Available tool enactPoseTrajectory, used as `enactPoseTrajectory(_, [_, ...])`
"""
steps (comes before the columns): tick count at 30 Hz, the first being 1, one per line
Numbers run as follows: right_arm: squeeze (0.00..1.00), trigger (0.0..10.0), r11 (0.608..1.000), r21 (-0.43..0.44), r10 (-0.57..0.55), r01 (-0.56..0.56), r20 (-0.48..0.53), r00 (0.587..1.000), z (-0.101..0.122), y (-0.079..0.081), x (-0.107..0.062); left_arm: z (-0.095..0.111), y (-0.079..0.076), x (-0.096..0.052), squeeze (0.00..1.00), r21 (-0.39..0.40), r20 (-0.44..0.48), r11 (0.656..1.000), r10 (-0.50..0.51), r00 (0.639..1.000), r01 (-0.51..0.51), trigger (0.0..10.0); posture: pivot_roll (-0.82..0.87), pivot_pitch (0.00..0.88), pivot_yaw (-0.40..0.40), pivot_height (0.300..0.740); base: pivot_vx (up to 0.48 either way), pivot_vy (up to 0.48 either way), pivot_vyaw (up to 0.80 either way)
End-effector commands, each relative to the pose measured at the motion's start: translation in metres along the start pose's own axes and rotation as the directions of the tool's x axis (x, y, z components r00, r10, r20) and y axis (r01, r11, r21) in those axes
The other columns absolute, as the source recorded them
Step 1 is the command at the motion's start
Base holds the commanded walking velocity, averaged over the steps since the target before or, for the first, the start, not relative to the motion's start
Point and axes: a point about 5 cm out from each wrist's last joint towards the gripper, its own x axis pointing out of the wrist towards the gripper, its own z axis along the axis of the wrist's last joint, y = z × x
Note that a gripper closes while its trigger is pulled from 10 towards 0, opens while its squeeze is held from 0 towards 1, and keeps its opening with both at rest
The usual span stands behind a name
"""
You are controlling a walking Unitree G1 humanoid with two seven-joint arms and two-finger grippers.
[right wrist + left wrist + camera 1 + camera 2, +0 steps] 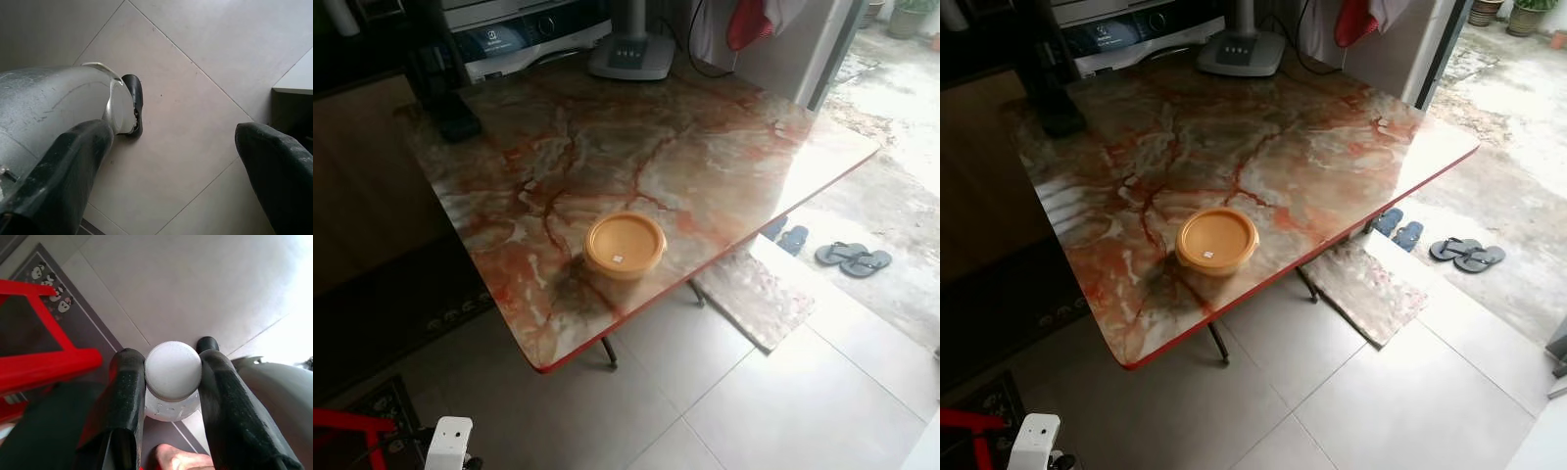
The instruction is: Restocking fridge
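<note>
My left gripper [172,363] is shut on a clear bottle with a white ribbed cap [173,370], one black finger [128,396] on each side of its neck. It hangs low over the floor, and a white part of it shows at the bottom left of the left eye view. The right gripper [171,161] is open above bare floor tiles, next to the robot's silver leg [54,103]. A round orange lidded container [625,245] sits on the red-veined marble table [705,147], near its front edge.
A red frame [44,367] and a dark patterned mat [54,303] lie under the left gripper. A fan base [631,54] and a white appliance [524,37] stand at the table's back. A patterned floor mat and sandals [854,257] lie on the right.
</note>
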Motion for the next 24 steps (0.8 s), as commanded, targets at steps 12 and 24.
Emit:
enactPoseTrajectory(12, [0.00, 10.0, 1.000, 0.008, 0.002, -0.002, -0.019, 1.000, -0.007, -0.001, -0.002, -0.018, -0.033, -0.001, 0.00, 0.063, -0.057, 0.998, -0.028, 0.998, 0.032, 10.0, 0.02, 0.089, 0.004, 0.740, -0.260, 0.000, 0.00])
enactPoseTrajectory(24, [0.00, 10.0, 1.000, 0.007, 0.004, -0.004, -0.017, 1.000, -0.006, -0.001, -0.001, 0.007, -0.052, 0.006, 0.00, 0.123, -0.021, 0.992, -0.029, 0.999, 0.032, 10.0, 0.02, 0.094, 0.002, 0.740, -0.042, 0.000, 0.00])
